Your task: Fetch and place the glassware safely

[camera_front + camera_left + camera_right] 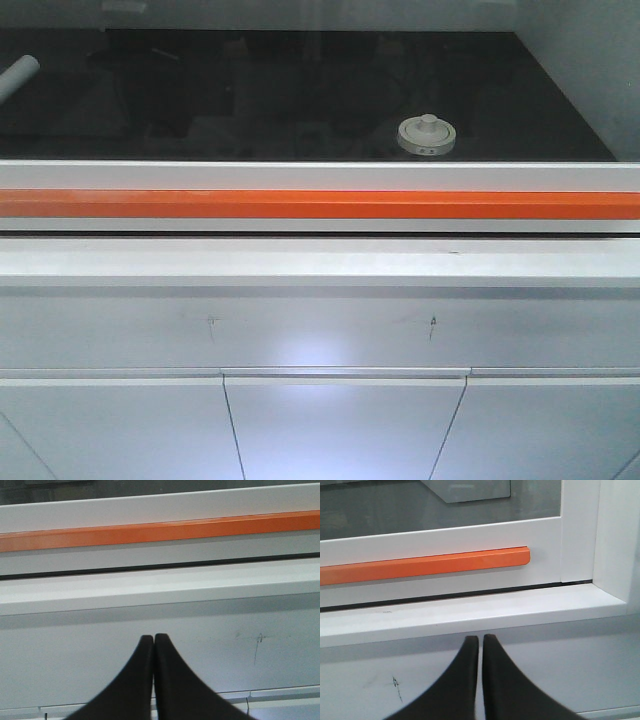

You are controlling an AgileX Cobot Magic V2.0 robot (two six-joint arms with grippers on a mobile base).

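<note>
The glassware, a squat clear jar point(427, 136) with a cream-white knobbed lid, stands on the dark worktop behind a glass sash, right of centre. Neither gripper shows in the front view. In the left wrist view my left gripper point(153, 639) is shut, its black fingers pressed together with nothing between them, facing the white cabinet front below the sill. My right gripper point(481, 639) is also shut and empty, only a hairline gap between the fingers, pointing at the white panel under the sill near the sash's right end.
A closed sash with an orange handle bar point(320, 204) runs across the front, above a white sill point(320, 262). A white tube point(17, 76) lies at the far left of the worktop. The white frame post point(615, 535) rises on the right. Cabinet doors point(340, 430) sit below.
</note>
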